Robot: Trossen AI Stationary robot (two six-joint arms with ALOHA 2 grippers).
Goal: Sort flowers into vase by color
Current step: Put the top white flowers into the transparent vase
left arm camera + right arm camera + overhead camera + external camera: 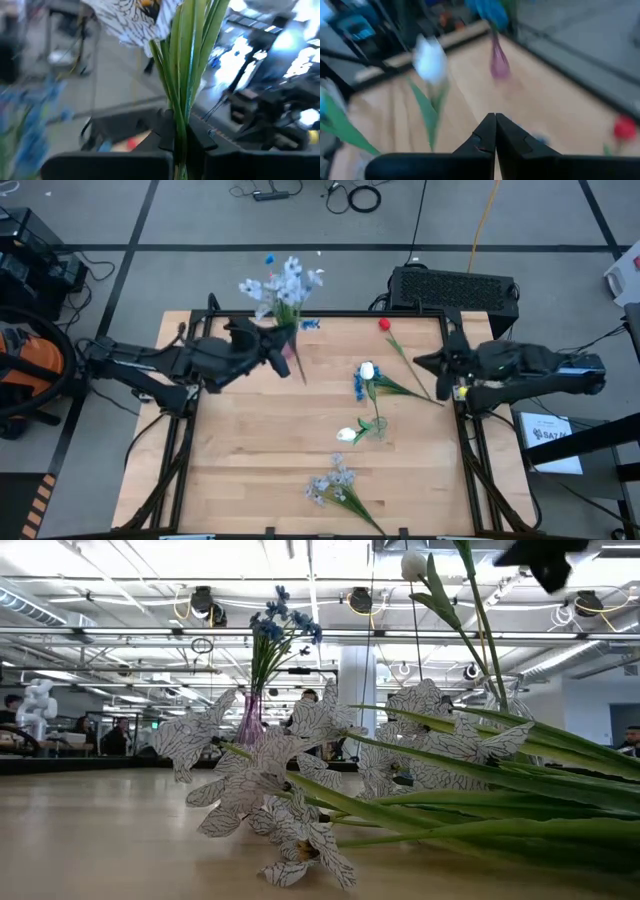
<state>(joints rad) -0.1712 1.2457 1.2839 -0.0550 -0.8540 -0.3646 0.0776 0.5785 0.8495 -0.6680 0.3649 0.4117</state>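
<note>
While the left gripper point(283, 348) clamps a pale lavender-white spray point(285, 285), the right gripper point(428, 363) rests closed, empty; no label is readable

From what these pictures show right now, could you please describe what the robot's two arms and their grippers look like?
Both arms are dark, nearly black, built of jointed tubular links. The left arm and right arm each end in a bulkier wrist block. The left gripper and right gripper have two flat, matte black fingers tapering to narrow tips. A small yellow spot shows beside the right wrist.
</note>
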